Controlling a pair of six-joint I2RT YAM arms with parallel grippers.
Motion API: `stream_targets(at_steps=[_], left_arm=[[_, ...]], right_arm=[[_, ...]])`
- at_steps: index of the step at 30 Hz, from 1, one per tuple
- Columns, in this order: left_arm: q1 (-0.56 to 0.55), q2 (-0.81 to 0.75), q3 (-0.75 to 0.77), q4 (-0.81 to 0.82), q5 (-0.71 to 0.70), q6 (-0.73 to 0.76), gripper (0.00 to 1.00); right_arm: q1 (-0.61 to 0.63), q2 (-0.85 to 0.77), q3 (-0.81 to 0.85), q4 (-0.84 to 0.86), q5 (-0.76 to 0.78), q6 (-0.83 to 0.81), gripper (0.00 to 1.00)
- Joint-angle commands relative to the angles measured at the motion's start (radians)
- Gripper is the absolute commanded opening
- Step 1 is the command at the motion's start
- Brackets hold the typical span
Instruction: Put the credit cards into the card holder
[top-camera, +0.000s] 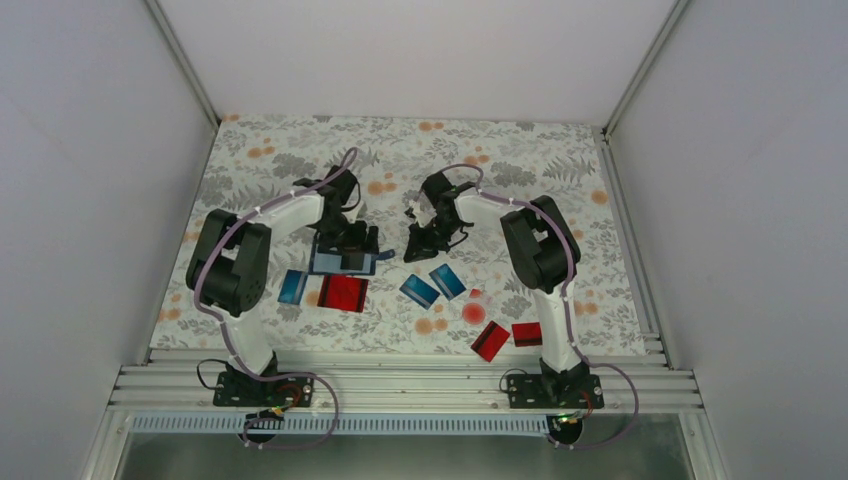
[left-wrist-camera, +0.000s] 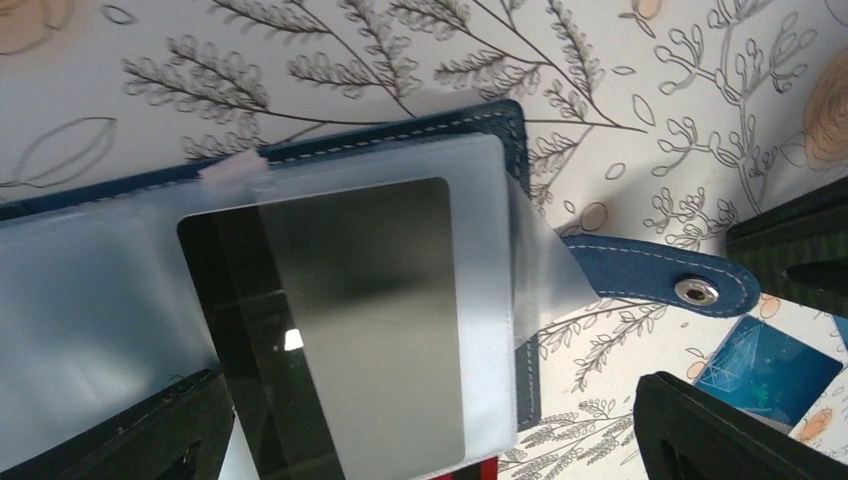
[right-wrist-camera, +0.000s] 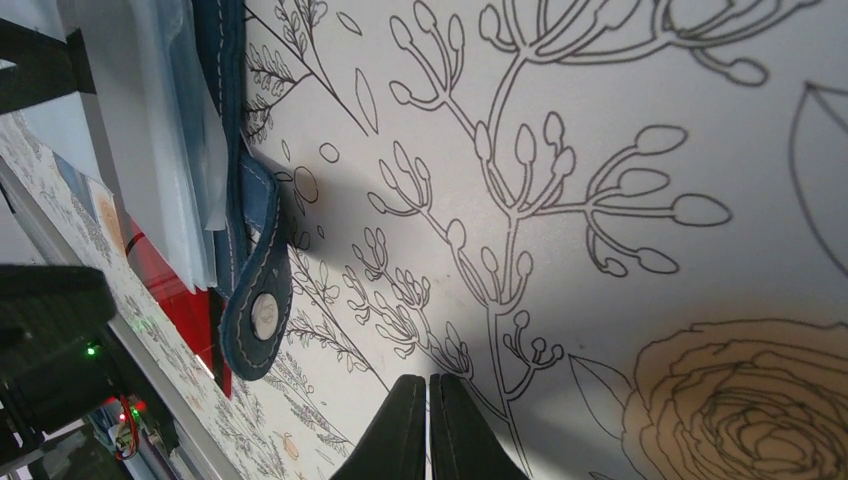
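Left gripper (top-camera: 347, 243) spread wide, nothing held, hangs right over the card holder (left-wrist-camera: 470, 122), which lies open on the floral table (top-camera: 300, 160) left of centre. Black card (left-wrist-camera: 340, 330) sits partly under a frosted sleeve (left-wrist-camera: 480, 250) of the holder, one end uncovered. Closure tab (left-wrist-camera: 660, 280) sticks out flat past the holder's edge, snap up. Right gripper (right-wrist-camera: 430, 405) pinched closed on nothing, low over bare cloth near the tab. Loose cards lie nearer the bases: blue card (top-camera: 292, 287) and two red cards (top-camera: 343, 293) just in front of the holder, the red ones touching or tucked under its edge, cannot tell which; two blue cards (top-camera: 419, 290) mid-table; clear piece with red dot (top-camera: 474, 308) beside them; two red cards (top-camera: 490, 340) by the right arm's base
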Motion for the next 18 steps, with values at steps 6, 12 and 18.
stream_targets(at_steps=[6,12,18], left_arm=[[-0.037,0.027,0.006,-0.005,0.018,-0.031,1.0],[-0.06,0.031,0.031,0.0,0.04,-0.057,1.0],[-0.067,0.002,0.043,0.007,0.055,-0.092,1.0]], right_arm=[[0.003,-0.015,-0.043,0.017,0.044,-0.003,0.04],[0.002,-0.029,-0.059,0.015,0.046,-0.017,0.04],[0.002,-0.047,-0.064,0.009,0.058,-0.03,0.04]])
